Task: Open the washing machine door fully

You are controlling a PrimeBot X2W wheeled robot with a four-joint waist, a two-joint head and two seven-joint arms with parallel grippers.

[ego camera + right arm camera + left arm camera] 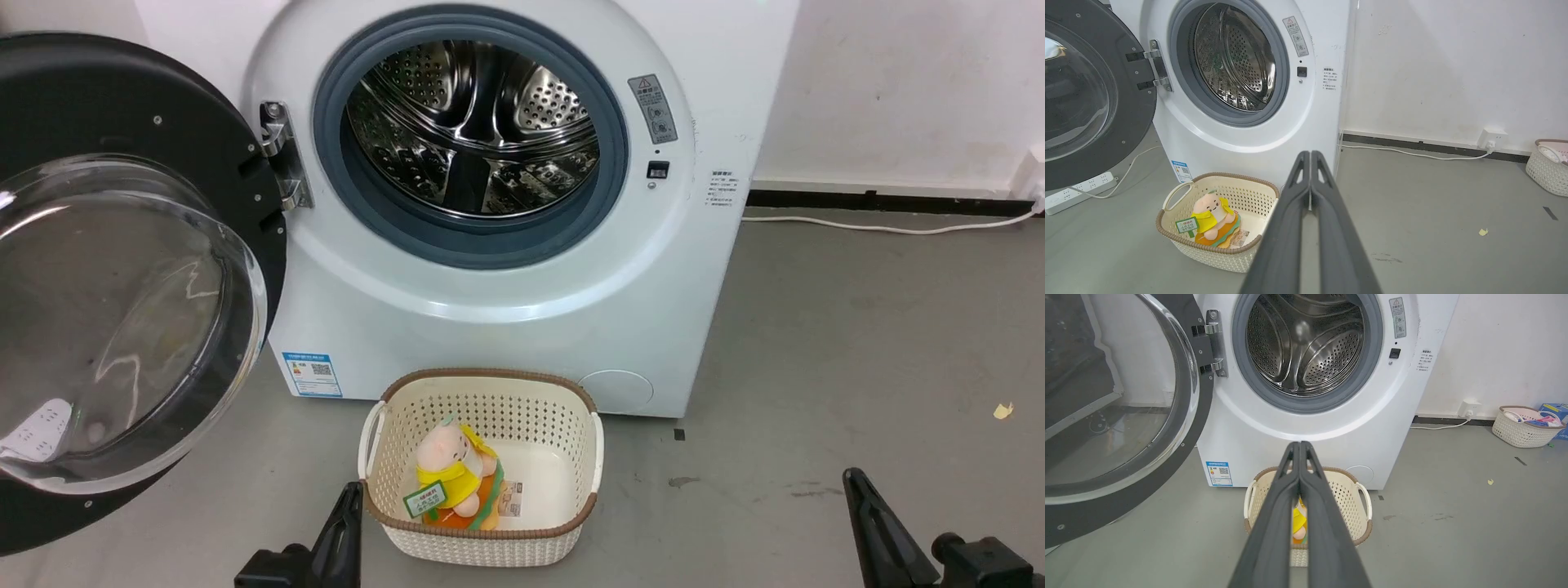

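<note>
The white washing machine (506, 327) stands against the wall with its grey gasket and steel drum (473, 131) exposed. Its glossy black door (196, 155), with the bulging clear window (122, 318), hangs swung wide out to the left on its hinge (282, 155); the door (1184, 453) (1126, 122) appears in both wrist views too. My left gripper (1299, 444) is shut, low and well back from the machine, touching nothing. My right gripper (1310, 153) is also shut and empty, off to the right over bare floor.
A cream perforated basket (571, 523) holding a plush toy (453, 474) sits on the floor before the machine, between my grippers. A white cable (890, 227) runs along the wall. A power strip (1077, 192) lies under the door; another basket (1523, 428) stands far right.
</note>
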